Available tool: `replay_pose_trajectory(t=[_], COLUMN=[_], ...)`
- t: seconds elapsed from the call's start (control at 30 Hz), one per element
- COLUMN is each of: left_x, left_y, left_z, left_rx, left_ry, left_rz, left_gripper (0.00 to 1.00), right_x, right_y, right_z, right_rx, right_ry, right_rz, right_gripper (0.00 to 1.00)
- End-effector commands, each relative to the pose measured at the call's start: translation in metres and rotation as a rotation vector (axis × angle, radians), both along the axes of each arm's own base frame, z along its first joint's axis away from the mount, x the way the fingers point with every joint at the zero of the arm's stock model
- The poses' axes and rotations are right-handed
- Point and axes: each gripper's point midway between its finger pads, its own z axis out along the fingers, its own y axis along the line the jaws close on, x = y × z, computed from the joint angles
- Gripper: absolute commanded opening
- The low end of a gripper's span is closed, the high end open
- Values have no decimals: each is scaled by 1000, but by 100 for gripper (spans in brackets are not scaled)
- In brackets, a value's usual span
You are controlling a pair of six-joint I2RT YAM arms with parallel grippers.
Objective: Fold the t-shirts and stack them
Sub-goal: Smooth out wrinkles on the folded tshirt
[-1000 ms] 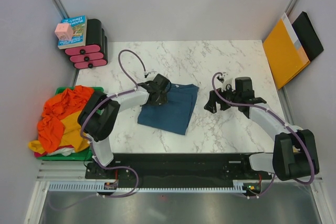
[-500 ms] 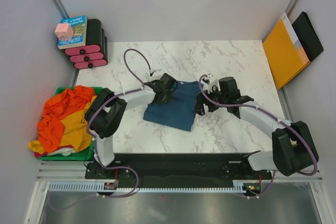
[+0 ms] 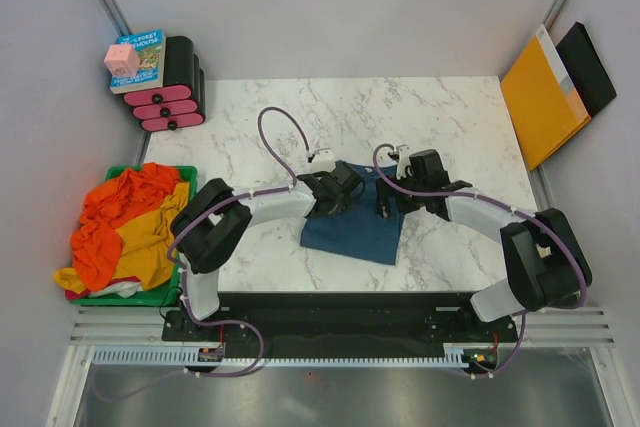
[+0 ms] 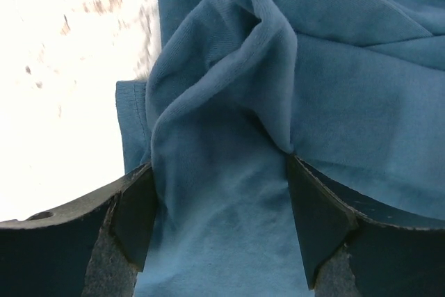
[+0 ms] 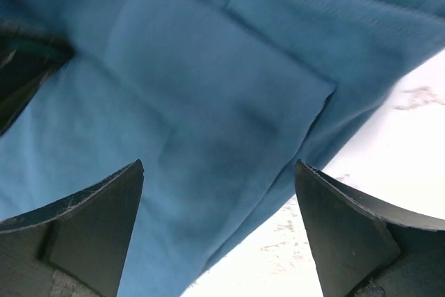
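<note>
Far left of both tools, the orange and yellow shirts (image 3: 125, 222) lie heaped in a green bin (image 3: 188, 171) off the table (image 3: 450, 127) edge.

The left arm rises from its base, bends sharply at the elbow near the bin, and its forearm runs low and rightward across the marble. Its cable loops high behind the wrist. The left gripper (image 3: 338, 197) points down onto the teal shirt (image 3: 355, 235), at the cloth's upper left part. In the wrist view a raised fold of teal cloth fills the gap, and both fingers (image 4: 135, 213) touch it. The jaws stand fairly wide, and a firm pinch cannot be told.

The teal shirt lies crumpled flat on the table, under and between the two grippers, and most of it spreads toward the arm bases.

The right arm mirrors the left. It bends at the elbow near the table's right edge, and its forearm reaches leftward. The right gripper (image 3: 384, 204) tilts down over the shirt's right edge, close beside the left gripper. Its jaws are spread wide and hold nothing, with cloth and a strip of marble showing below them.
</note>
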Motion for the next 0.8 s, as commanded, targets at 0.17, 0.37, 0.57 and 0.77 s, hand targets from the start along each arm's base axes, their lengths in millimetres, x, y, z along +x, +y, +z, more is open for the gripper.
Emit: replay_pose_trajectory(t=[0.17,0.37,0.57,0.77], left_x=[-71,-84,-85,-85], left_y=[25,31,28,16], left_z=[-51,-57,-60,-57], left_rx=[14,6,-9,-24], left_ry=[251,279,293,293], left_rz=[115,167,201,191], left_gripper=[78,76,74,73], right_x=[12,2,-12,-21], right_y=[-19,-16,-11,-5], right_z=[14,8,-7,-24], right_rx=[-41,-34,-38,-11], right_ry=[-83,1,111,203], right_rz=[-124,-122,-94,-91], right_gripper=[96,96,96,96])
